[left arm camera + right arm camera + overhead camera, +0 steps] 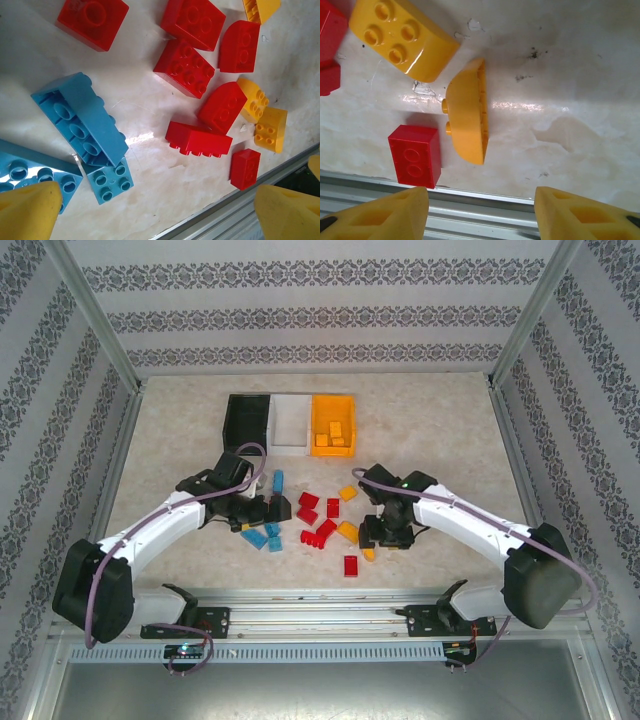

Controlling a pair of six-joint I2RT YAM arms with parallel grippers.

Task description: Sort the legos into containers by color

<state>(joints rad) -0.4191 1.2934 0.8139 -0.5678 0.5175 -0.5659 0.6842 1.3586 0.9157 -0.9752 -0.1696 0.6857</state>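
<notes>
Both arms are bent inward and lowered over the table (450,440). The left tool (266,512) is held spread and empty over blue bricks (272,541). The right tool (386,537) is likewise released over a yellow brick (467,117). Three bins (290,447) are lined up beyond.

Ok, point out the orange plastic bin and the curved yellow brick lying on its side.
Orange plastic bin (334,398): top view, back rim.
Curved yellow brick (467,117): right wrist view, side face.

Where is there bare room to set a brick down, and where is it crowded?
Bare tabletop lies left of the black bin and right of the orange bin. Crowded: the brick pile in front of the bins.
</notes>
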